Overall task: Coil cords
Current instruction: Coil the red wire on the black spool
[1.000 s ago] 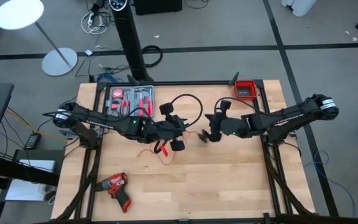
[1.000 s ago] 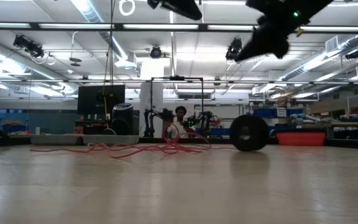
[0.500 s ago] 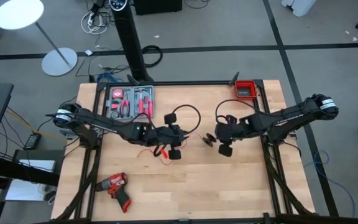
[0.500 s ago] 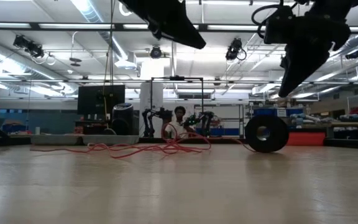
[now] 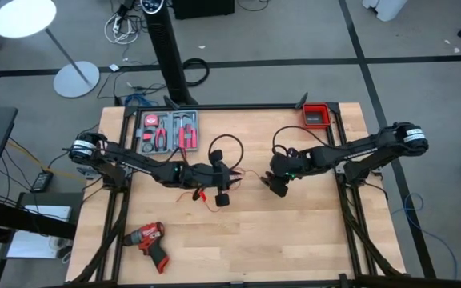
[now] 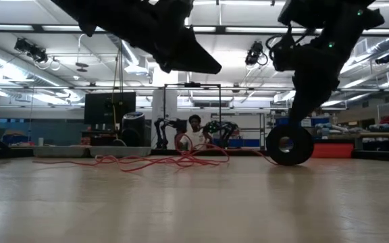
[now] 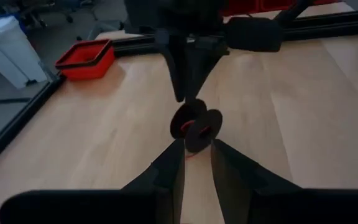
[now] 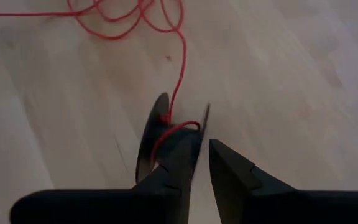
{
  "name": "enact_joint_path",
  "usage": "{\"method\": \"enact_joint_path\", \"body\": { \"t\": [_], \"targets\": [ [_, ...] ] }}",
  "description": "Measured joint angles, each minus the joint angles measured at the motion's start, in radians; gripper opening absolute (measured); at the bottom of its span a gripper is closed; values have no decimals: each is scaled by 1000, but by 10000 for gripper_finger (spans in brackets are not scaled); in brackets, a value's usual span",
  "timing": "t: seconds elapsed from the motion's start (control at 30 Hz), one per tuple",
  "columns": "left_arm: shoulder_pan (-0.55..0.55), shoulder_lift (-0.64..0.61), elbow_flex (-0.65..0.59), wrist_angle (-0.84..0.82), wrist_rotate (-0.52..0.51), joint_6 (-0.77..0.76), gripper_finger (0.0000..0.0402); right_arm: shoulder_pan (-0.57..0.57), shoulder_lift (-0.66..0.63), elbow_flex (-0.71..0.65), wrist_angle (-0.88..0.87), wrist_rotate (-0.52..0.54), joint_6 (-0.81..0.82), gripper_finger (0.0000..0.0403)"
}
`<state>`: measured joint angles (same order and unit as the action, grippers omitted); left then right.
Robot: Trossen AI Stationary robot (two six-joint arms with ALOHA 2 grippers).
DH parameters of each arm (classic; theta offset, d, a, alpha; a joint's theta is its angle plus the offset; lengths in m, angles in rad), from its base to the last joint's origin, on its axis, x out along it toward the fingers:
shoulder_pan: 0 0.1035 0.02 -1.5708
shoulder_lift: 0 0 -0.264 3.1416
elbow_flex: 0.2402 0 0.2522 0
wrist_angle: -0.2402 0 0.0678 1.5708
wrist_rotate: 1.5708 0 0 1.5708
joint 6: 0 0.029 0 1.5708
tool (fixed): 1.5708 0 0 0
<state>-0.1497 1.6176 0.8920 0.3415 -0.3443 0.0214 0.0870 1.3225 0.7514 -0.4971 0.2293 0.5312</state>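
Note:
A small black spool (image 7: 194, 127) stands on its two rims on the wooden table, also seen in the low view (image 6: 290, 145). A thin red wire (image 8: 180, 68) runs from its core to a loose tangle (image 6: 167, 160) lying on the table toward the left. My right gripper (image 8: 204, 155) slants down onto the spool from above, its fingers slightly apart. My left gripper (image 7: 197, 152) hovers above the table, pointing almost level at the spool from the left, a short way off. It has a narrow gap and nothing between its fingers. My right gripper comes at the spool (image 8: 166, 134) from above, slanting. One finger (image 8: 180, 155) lies between the two flanges and the other stands outside the flange (image 8: 207, 124) beside it. Whether they touch, I cannot tell. The spool stays upright on the table.
A tray of red-handled tools (image 5: 166, 132) lies at the far left. A red bin (image 5: 316, 114) stands at the far right corner, and a red drill (image 5: 149, 238) lies near the left front edge. Bare wood stretches across the near half of the table.
Both grippers have come down toward the table. My right gripper has tipped steeply downward, rolled, and sunk onto the spool. The spool has rolled a short way toward the table's right edge, drawing the red wire after it. The tangle has stayed in place.

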Motion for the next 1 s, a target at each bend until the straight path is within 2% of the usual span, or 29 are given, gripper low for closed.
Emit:
{"method": "enact_joint_path", "body": {
  "t": [0.17, 0.47, 0.63, 0.8, 1.0],
  "targets": [
    [0, 0, -1, -49, -1, -7, 82, -21, 17, -26, 41, -82, -11, 56],
    [0, 0, -1, -49, -2, -7, 82, -20, 84, -40, 101, -95, -54, 52],
    [0, 0, -1, -53, -2, -7, 82, -20, 132, -40, 121, -93, -101, 8],
    [0, 0, -1, -59, -2, -7, 82, -4, 129, -40, 127, -26, -144, 4],
    [0, -3, -1, -42, -6, -3, 82, 21, 29, -40, 128, 70, -241, 2]
  ]
}}
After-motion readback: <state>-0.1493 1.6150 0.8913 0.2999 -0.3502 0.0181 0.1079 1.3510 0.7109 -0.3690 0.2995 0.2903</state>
